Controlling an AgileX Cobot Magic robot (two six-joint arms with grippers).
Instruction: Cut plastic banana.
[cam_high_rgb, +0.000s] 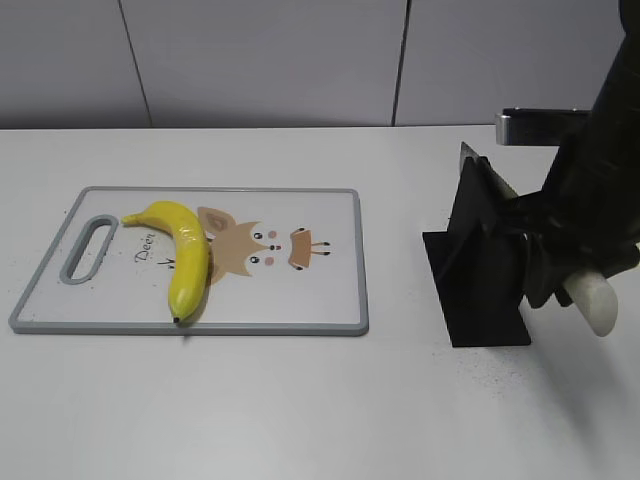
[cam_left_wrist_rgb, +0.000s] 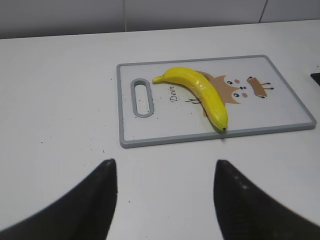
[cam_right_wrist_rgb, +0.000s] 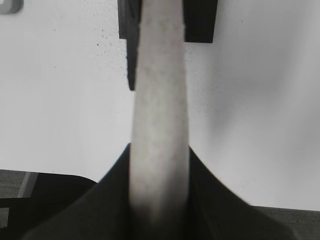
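Gripping the pale knife handle (cam_right_wrist_rgb: 159, 115) at the black knife stand (cam_high_rgb: 485, 280) on the right, the right gripper (cam_high_rgb: 560, 275) is only fetching; banana (cam_high_rgb: 183, 255) lies whole on the cutting board (cam_high_rgb: 320, 310) at left, left gripper (cam_left_wrist_rgb: 165, 192) spread, cut not yet made.

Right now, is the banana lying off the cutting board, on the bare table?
No, the plastic banana lies on the cutting board, near its handle slot end.

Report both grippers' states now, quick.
Left gripper: open, empty, above the bare table short of the cutting board.
Right gripper: closed on the knife handle at the black knife stand.
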